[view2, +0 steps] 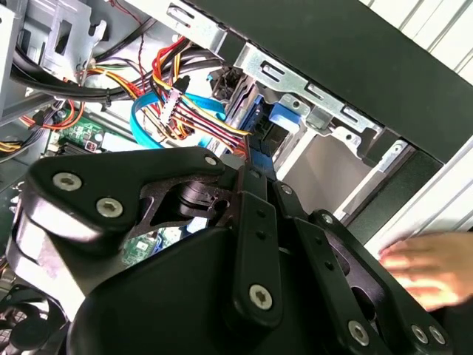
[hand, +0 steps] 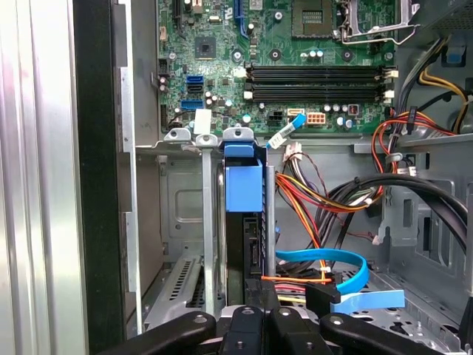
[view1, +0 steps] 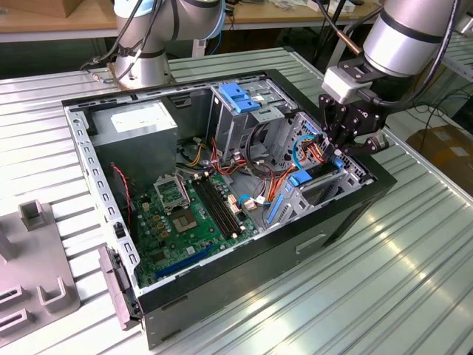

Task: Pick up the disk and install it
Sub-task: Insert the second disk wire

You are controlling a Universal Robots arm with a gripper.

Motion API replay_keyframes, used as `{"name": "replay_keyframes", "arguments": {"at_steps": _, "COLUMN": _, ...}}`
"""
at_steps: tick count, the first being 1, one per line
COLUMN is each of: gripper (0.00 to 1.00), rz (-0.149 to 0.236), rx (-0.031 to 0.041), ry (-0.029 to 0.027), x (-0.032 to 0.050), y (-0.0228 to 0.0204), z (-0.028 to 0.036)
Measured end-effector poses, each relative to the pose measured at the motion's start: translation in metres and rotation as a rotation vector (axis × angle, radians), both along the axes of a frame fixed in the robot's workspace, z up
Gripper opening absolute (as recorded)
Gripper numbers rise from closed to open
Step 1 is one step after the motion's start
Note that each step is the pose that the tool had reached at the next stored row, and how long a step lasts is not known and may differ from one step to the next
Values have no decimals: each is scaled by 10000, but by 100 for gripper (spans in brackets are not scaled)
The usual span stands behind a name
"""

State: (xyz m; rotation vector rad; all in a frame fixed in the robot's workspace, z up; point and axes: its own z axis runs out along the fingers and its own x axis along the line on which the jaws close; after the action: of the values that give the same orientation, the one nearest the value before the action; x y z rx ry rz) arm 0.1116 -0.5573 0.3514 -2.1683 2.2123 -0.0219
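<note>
Disk (hand: pixel 244 222) | on edge in bay | long axis toward motherboard (hand: pixel 295 66)

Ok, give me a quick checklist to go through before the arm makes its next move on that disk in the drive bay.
1. Disk standing in the drive bay: ok.
2. Disk pushed fully home: cannot tell.
3. Gripper lined up with the disk: ok.
4. Blue cable away from the gripper: not ok, it lies close beside it.
5. Workspace free of people: not ok, a hand is by the case.
</note>
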Motion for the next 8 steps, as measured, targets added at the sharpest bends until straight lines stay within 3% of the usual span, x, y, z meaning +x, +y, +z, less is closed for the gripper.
{"name": "replay_keyframes", "arguments": {"at_steps": 6, "gripper": 10, "rz": 0, "rx": -4, "ry": -44, "x": -3, "y": 0, "z": 1}}
{"name": "replay_keyframes", "arguments": {"at_steps": 8, "gripper": 10, "rz": 0, "rx": 3, "ry": -71, "x": -3, "y": 0, "z": 48}}
